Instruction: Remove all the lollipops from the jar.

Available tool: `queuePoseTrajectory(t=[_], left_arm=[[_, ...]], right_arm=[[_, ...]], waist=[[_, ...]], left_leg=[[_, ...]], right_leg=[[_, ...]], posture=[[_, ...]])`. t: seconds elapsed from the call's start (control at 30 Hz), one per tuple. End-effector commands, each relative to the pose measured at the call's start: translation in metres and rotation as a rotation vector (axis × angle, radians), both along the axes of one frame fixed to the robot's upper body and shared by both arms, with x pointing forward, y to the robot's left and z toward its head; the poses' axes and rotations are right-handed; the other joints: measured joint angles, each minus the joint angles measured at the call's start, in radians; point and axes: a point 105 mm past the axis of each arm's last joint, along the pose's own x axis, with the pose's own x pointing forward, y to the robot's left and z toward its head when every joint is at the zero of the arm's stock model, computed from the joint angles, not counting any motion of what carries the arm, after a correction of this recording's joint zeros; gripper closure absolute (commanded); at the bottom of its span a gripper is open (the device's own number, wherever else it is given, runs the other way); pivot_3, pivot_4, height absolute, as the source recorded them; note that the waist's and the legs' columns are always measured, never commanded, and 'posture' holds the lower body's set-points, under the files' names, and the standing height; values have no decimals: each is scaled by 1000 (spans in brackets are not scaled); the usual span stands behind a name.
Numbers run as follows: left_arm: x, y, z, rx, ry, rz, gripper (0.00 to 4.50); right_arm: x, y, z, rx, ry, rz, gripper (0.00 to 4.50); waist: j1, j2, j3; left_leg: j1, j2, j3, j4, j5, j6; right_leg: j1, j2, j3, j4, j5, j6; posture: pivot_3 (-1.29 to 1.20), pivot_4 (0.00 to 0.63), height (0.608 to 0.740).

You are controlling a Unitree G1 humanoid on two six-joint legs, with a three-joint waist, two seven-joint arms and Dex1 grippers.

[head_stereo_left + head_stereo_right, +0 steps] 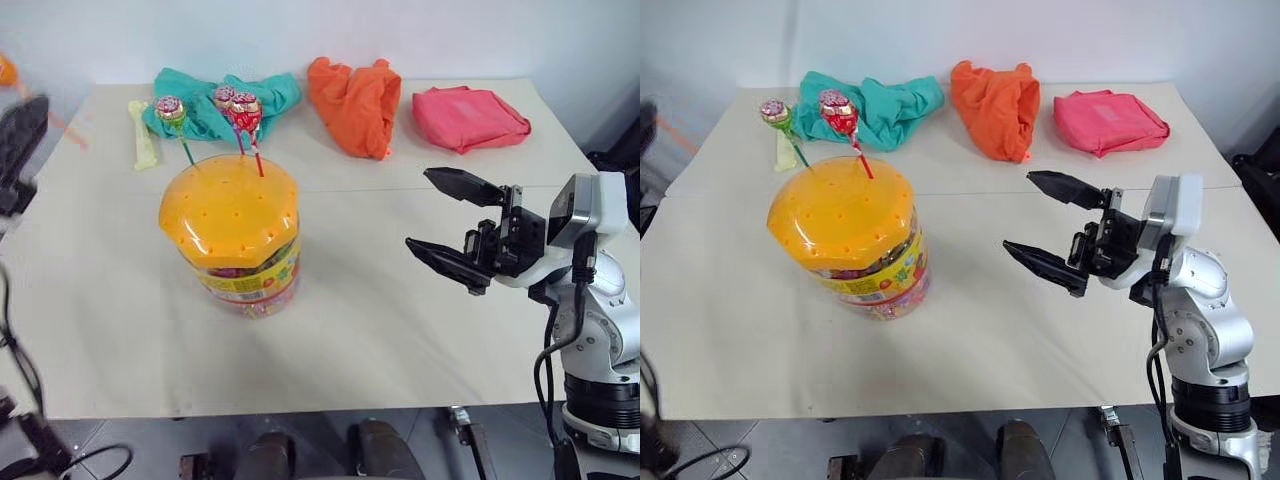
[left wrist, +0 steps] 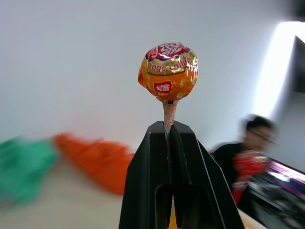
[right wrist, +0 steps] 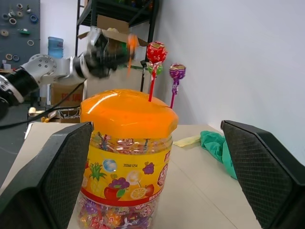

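My left gripper pinches one orange-wrapped round lollipop by its stick, lifted clear (right gripper spread, idle); three lollipops remain in the clear orange-lidded plastic jar.

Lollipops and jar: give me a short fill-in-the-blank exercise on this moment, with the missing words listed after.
1. The left gripper is shut on the stick of a lollipop with an ___ wrapper.
2. The number of lollipops standing in the jar's lid is ___.
3. The right gripper is ___, with nothing between its fingers.
4. Between the teal cloth and the pink cloth lies an ___ cloth.

Missing words: orange; three; open; orange
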Motion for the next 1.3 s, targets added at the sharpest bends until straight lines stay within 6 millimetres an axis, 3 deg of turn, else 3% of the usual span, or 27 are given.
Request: queuePoseTrajectory(t=[0.03,0.13,0.17,0.33,0.5,0.63,0.7,0.77,0.83,0.93,1.13,1.3], left_arm=[[-22,39,-71,106,351,188,4478],[-45,53,-130,229,619,284,4478],[-49,52,-139,254,656,277,4478],[-52,45,-145,199,671,274,4478],[-53,36,-140,184,645,215,3316],[-50,50,-96,281,440,209,2100],[-52,42,-70,352,326,120,2100],[-52,31,-50,361,227,35,2100],[-44,9,-17,368,60,-67,2100],[-30,-37,22,392,-187,-250,2100],[11,-81,44,347,-324,-352,2100],[33,-97,44,308,-319,-436,2100]], right_arm=[[-4,0,-3,-59,-50,38,0],[-6,3,-19,-136,-45,90,0],[-7,3,-22,-155,-45,103,0],[-9,2,-30,-203,-48,126,0],[-10,-1,-30,-203,-44,120,0],[-13,-8,-26,-198,-31,101,0],[-13,-11,-22,-186,-25,84,0],[-12,-14,-19,-177,-22,71,0],[-11,-16,-14,-159,-21,50,0],[-9,-17,-5,-109,-14,24,0],[-10,-11,6,-44,0,10,0],[-12,-10,15,-8,-1,-6,0]], waist=[[-6,0,0],[11,-3,0],[19,-3,0],[50,-3,-1],[40,-3,-1],[39,-3,-1],[39,-3,0],[41,-2,0],[44,-2,0],[59,-2,0],[59,0,0],[39,-1,0]], left_leg=[[3,-2,0,-6,0,0],[1,-4,-5,-7,0,0],[1,-4,-5,-6,0,-1],[0,-5,-5,-2,-1,-1],[0,-5,-5,-3,-1,-1],[0,-5,-5,-3,-1,-1],[-1,-5,-5,-3,-1,-1],[-1,-5,-5,-2,-1,-1],[-1,-5,-5,-3,-1,-1],[-2,-5,-6,0,-1,-1],[-3,-5,-5,3,-1,-1],[-3,-5,-5,6,-1,-1]], right_leg=[[0,0,3,-1,0,0],[-1,-1,5,-5,0,0],[-1,-1,5,-8,0,0],[2,-2,8,-14,0,-1],[1,-2,7,-13,0,-1],[1,-2,7,-13,0,-1],[1,-2,6,-14,0,-1],[1,-2,6,-15,0,-1],[2,-2,6,-16,0,-1],[2,-2,5,-15,1,-1],[1,-1,4,-11,1,-1],[0,0,4,-3,1,-1]], posture=[[0,150,740],[0,150,740],[0,150,740],[0,150,740],[0,150,740],[0,150,740],[0,150,740],[0,150,740],[0,150,740],[0,150,740],[0,150,740],[0,150,740]])
